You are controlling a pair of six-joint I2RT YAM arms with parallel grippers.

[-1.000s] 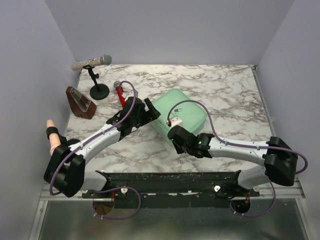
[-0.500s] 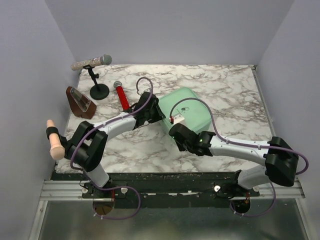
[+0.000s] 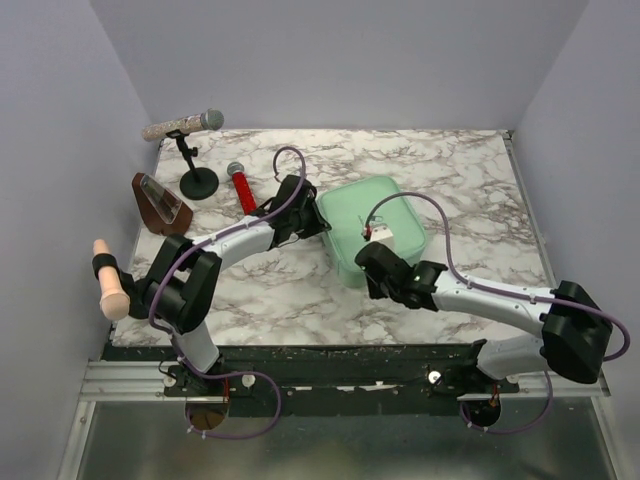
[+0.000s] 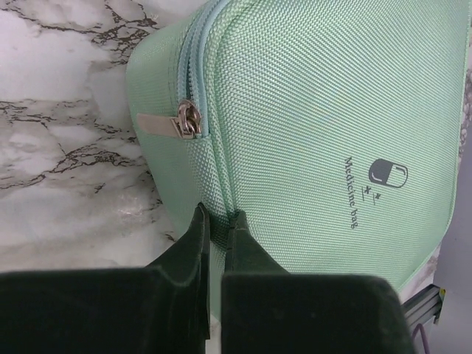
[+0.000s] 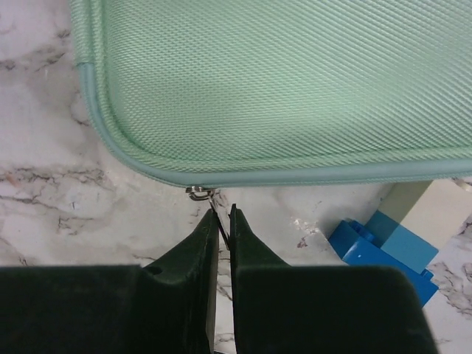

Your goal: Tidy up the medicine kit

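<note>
The medicine kit, a mint-green zipped case, lies flat on the marble table. In the left wrist view its lid shows a pill logo and a metal zipper pull. My left gripper is at the kit's left edge, its jaws shut on the fabric rim. My right gripper sits at the kit's near edge. In the right wrist view it is shut on the thin tab of a second zipper pull.
A microphone on a black stand, a red-handled microphone and a brown wooden wedge stand at the back left. A peach peg with a black band is at the left edge. Blue blocks lie near the kit's corner.
My left gripper reached right to the kit's left edge and shut on its rim. The kit and my right gripper shifted right, and the kit turned a little.
</note>
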